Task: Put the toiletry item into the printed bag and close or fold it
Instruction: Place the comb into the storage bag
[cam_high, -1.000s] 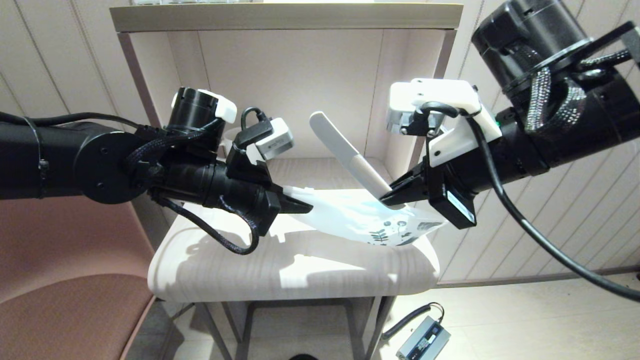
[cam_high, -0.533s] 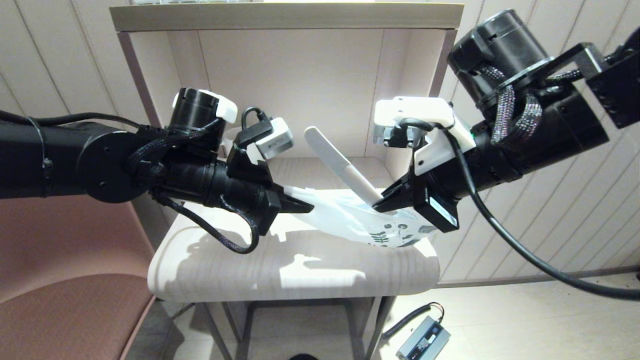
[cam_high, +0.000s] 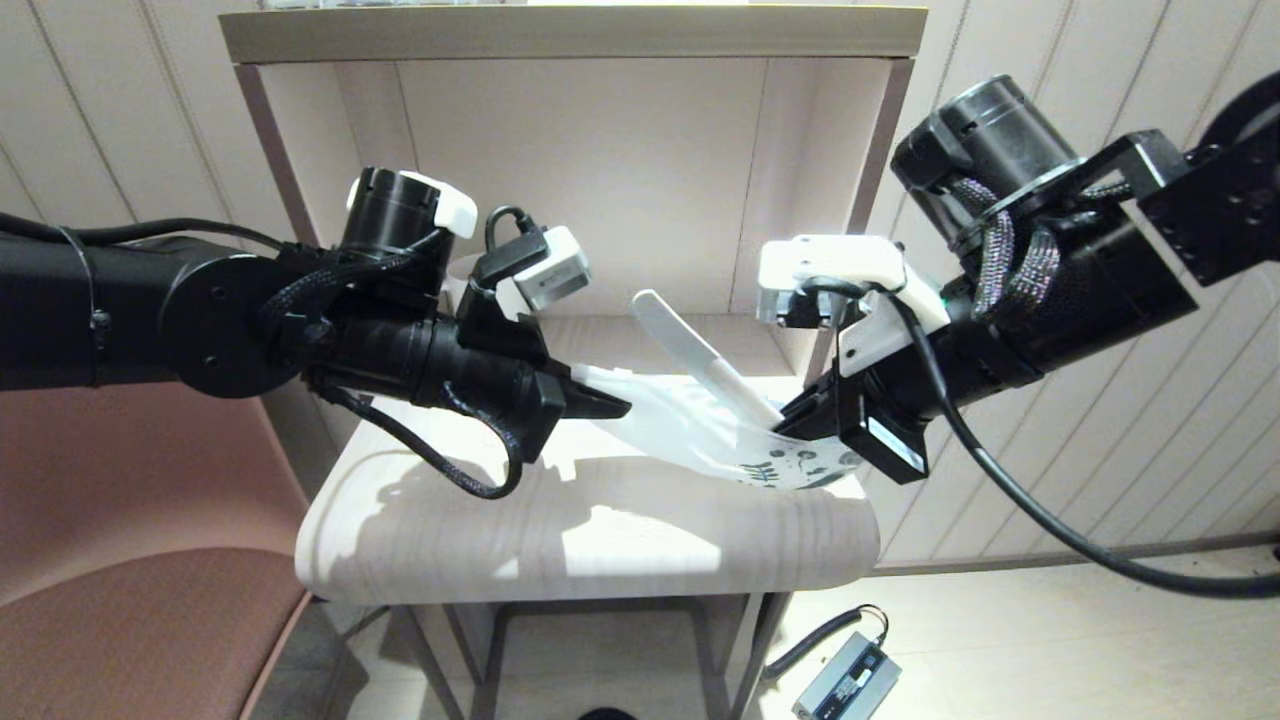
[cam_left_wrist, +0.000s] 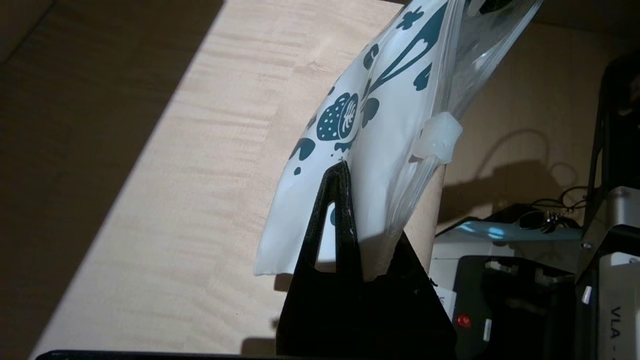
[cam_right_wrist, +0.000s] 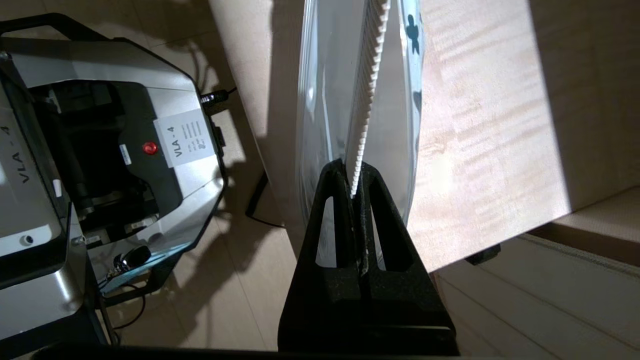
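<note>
The printed bag hangs stretched over the table, its leaf-print end low near the right edge. My left gripper is shut on the bag's plain end; the left wrist view shows that grip on the bag. My right gripper is shut on one end of the white comb. The comb slants up and left over the bag. In the right wrist view the comb's teeth rise from the gripper against the bag's clear side. Whether the comb is inside the bag, I cannot tell.
The pale wooden table stands in a shelf alcove with walls behind and at both sides. A white mug peeks out behind the left arm. A brown chair is at the left, and a grey box with a cable lies on the floor.
My right gripper has come down and in towards the bag, and the comb now lies lower and flatter over it. The left gripper has stayed almost in place with the bag's end.
</note>
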